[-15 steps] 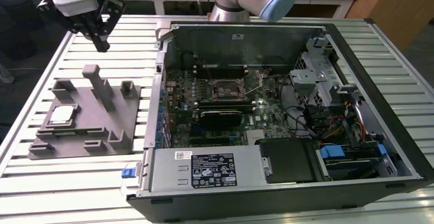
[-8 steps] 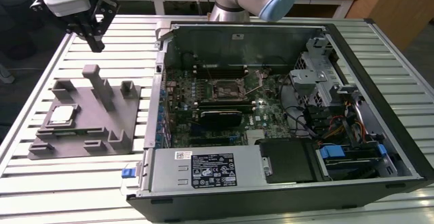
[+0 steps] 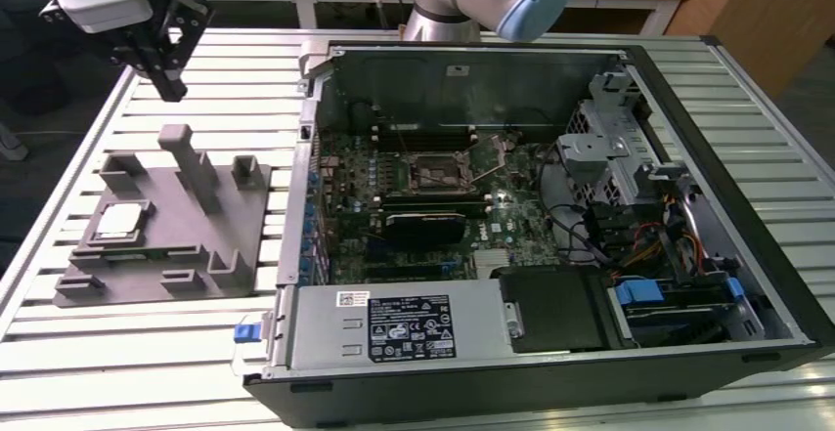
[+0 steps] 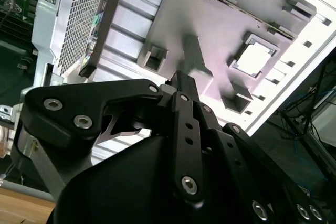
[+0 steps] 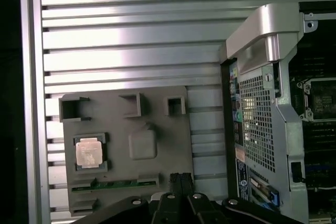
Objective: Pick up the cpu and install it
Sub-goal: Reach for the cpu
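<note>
- Gripper (image 3: 171, 86) hangs in the upper left of the exterior frame. Fingers are together w/ nothing between them. The first wrist view shows the same: gripper (image 5: 181, 178) tips closed on air.
- Below it the grey fixture (image 3: 170, 255) lies on the slatted counter (image 3: 53, 118), lower left of the exterior frame. The gripper is well above it, over the fixture's far edge as best I can judge, not over the chip.
- The cpu (image 3: 117, 221) lies flat, metal top up, in a square recess on the exterior view's left side of the fixture. It's untouched, so no pick yet. The first wrist view shows the cpu (image 5: 88, 152) seated square in that recess.
- Tall posts (image 3: 196, 162) stand on the fixture near the recess, on its right in the exterior frame.
- Further out, the open PC case (image 3: 522, 397) fills centre and right of the exterior frame. The socket (image 3: 437, 169) sits mid-board. I can't tell if its frame is open.
- Risks, my read:
  - Going down w/ fingers closed would land the tips on the chip lid instead of straddling it.
  - The chip is thin and sits low in the recess, so there's little edge to pinch. An off-centre grip could tilt or drop it.
  - The posts are close enough to catch a finger on approach.
  - The case wall stands between fixture and socket, so a low carry could clip it.
  - A skewed chip on the socket could damage the contacts.
</note>
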Robot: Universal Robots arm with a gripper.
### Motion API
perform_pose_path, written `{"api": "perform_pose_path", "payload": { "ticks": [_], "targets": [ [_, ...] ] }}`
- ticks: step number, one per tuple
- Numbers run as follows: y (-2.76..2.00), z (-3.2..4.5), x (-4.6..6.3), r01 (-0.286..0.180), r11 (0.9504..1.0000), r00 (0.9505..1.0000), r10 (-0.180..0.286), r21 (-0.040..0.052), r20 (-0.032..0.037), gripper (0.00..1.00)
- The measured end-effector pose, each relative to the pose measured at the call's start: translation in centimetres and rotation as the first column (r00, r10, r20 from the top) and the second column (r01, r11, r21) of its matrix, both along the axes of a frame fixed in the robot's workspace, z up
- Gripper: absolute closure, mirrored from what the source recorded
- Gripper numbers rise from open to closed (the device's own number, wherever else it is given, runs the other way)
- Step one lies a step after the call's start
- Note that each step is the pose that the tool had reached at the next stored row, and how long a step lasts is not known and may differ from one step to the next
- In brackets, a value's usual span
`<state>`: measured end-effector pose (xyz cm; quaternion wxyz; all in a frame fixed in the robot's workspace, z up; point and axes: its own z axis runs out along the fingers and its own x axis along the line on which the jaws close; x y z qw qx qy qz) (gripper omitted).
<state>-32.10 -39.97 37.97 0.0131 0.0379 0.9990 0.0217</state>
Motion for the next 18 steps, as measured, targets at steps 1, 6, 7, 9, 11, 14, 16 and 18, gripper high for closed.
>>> {"api": "perform_pose_path", "payload": {
  "ticks": [1, 6, 7, 9, 11, 14, 16, 18],
  "targets": [
    [-0.02, -0.01, -0.2, 0.000, 1.0000, 1.0000, 0.000, 0.0000, 0.0000, 0.89],
    [-0.08, -0.02, -0.9, 0.000, 1.0000, 1.0000, 0.000, 0.0000, 0.0000, 0.89],
    [-0.09, -0.02, -1.1, 0.000, 1.0000, 1.0000, 0.000, 0.0000, 0.0000, 0.89],
    [-0.11, -0.02, -1.3, 0.000, 1.0000, 1.0000, 0.000, 0.0000, -0.0001, 0.89],
    [-0.13, -0.01, -1.6, 0.000, 1.0000, 1.0000, 0.000, -0.0001, -0.0001, 0.89],
    [-0.16, -0.02, -1.9, 0.000, 1.0000, 1.0000, 0.000, 0.0000, -0.0001, 0.89],
    [-0.18, -0.02, -2.2, 0.000, 1.0000, 1.0000, 0.000, 0.0000, 0.0000, 0.89],
    [-0.21, -0.02, -2.4, 0.000, 1.0000, 1.0000, 0.000, 0.0000, 0.0000, 0.89]
  ]
}}
